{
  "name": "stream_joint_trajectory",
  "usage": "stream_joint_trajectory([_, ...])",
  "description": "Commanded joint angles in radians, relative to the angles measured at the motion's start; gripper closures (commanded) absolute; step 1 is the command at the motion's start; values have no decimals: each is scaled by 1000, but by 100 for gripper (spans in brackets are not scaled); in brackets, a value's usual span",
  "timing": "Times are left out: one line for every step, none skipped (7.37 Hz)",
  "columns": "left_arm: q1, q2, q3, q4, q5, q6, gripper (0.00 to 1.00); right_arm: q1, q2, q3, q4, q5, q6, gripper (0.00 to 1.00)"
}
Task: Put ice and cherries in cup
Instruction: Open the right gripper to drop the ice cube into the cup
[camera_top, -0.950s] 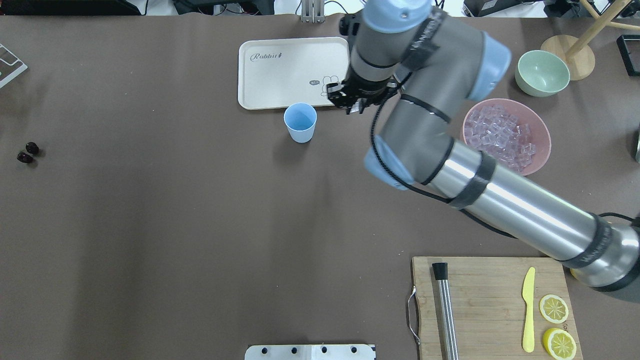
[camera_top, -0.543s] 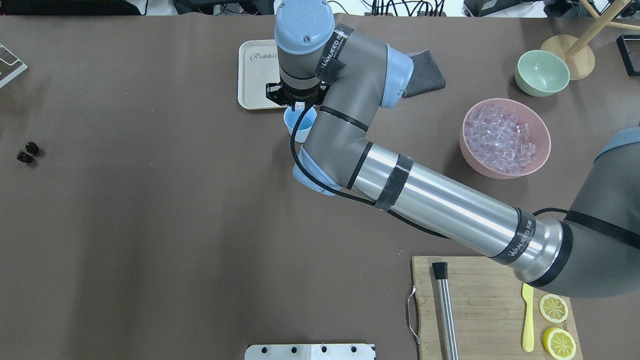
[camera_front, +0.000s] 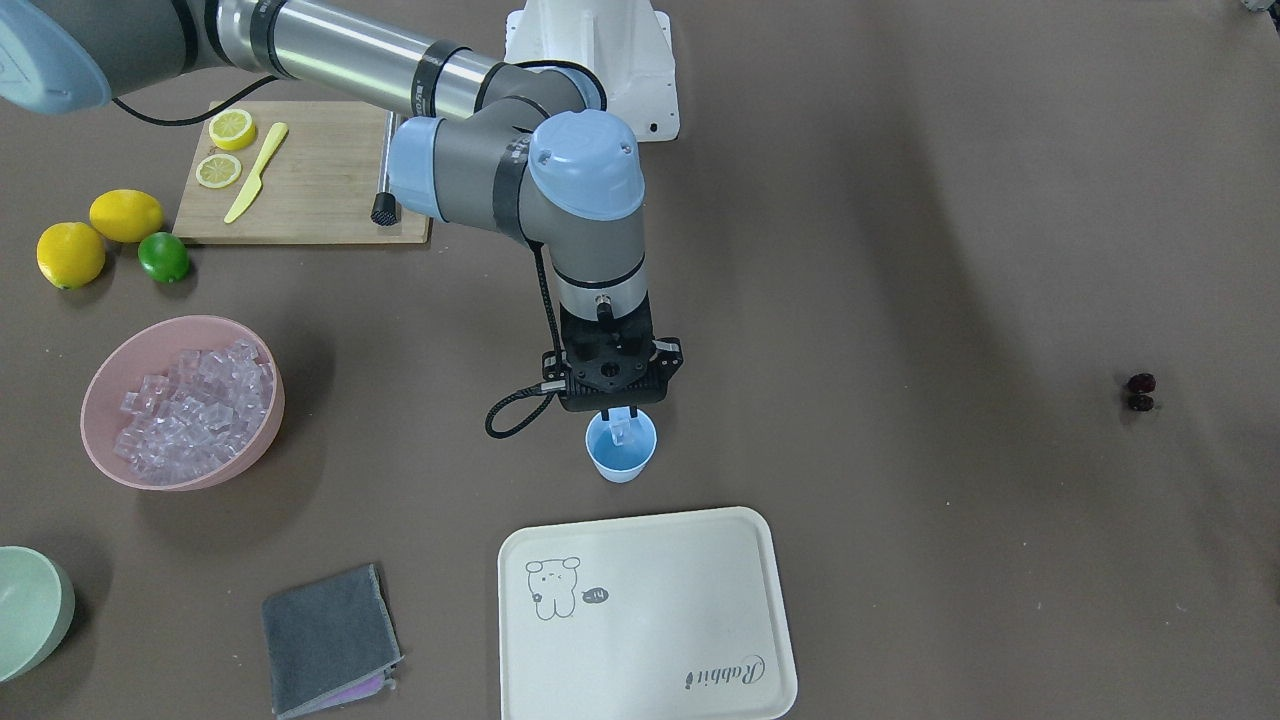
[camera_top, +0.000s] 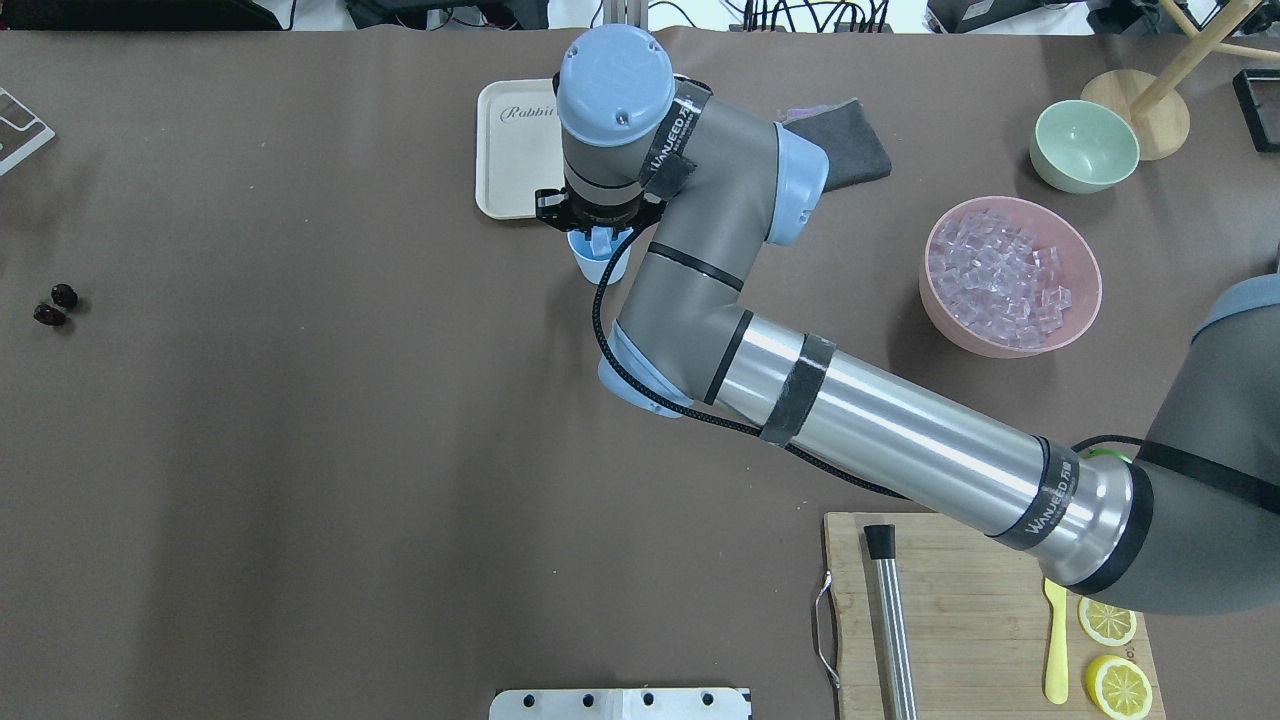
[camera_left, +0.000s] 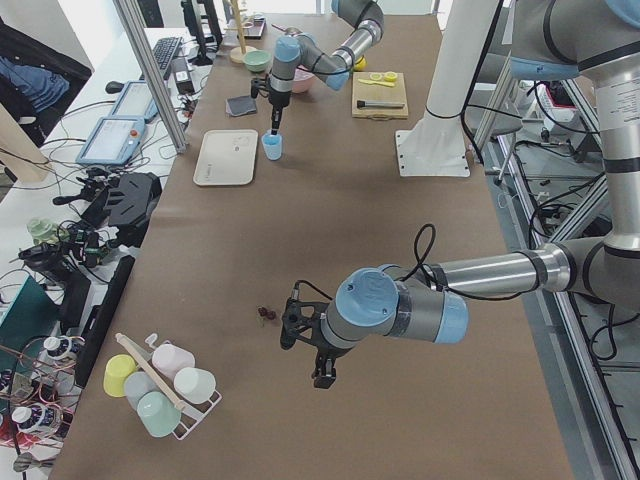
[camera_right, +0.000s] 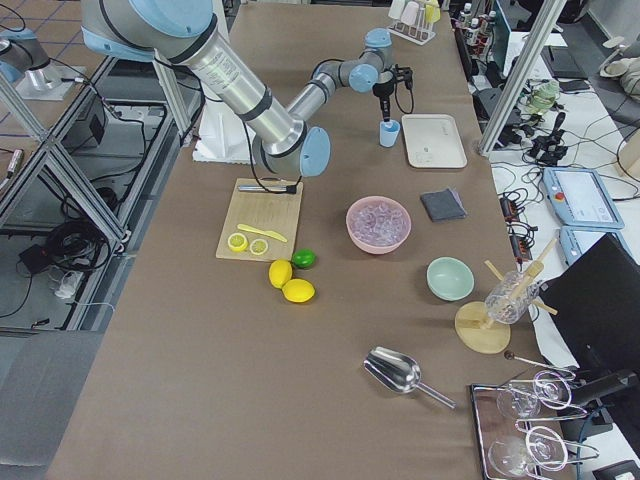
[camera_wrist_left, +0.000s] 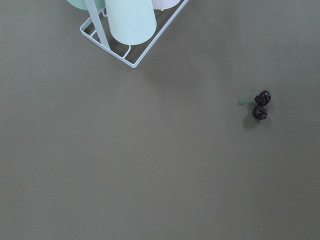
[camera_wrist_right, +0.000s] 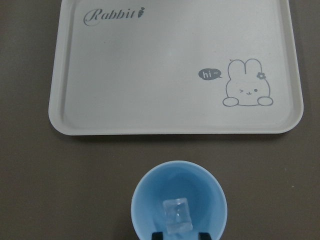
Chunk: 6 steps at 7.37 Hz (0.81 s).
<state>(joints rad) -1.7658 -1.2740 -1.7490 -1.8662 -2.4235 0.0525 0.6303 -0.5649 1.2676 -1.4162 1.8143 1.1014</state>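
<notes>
— Where is the ice cube (camera_wrist_right: 176, 215)?
— Inside the blue cup (camera_front: 621, 468), just under the right gripper (camera_front: 620, 414). Its jaws are parted wider than the cube and, I judge, grip nothing.
— Next?
— Rise straight up, clear of the rim. The cherries (camera_front: 1140, 392) lie close together; the left gripper (camera_left: 305, 350) I cannot tell

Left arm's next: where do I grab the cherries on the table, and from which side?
Come straight down on the cherries, closing across both fruits where they touch. They lie flat and side by side on the table, and the thin green stem looks too slight to pinch.
</notes>
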Motion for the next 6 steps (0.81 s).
stream_joint_trajectory([0, -4, 8, -2, 0, 1, 2, -1, -13, 18, 2, -1, 12, 15])
stream_joint_trajectory([0, -2, 8, -2, 0, 1, 2, 15, -24, 36, -9, 8, -4, 21])
stream_joint_trajectory([0, -2, 6, -2, 0, 1, 2, 49, -74, 79, -12, 34, -23, 23])
stream_joint_trajectory([0, -2, 8, -2, 0, 1, 2, 99, -201, 192, -12, 89, -120, 25])
stream_joint_trajectory([0, -2, 8, -2, 0, 3, 2, 176, -340, 305, -15, 152, -205, 28])
stream_joint_trajectory([0, -1, 8, -2, 0, 3, 2, 249, -462, 390, -26, 196, -327, 28])
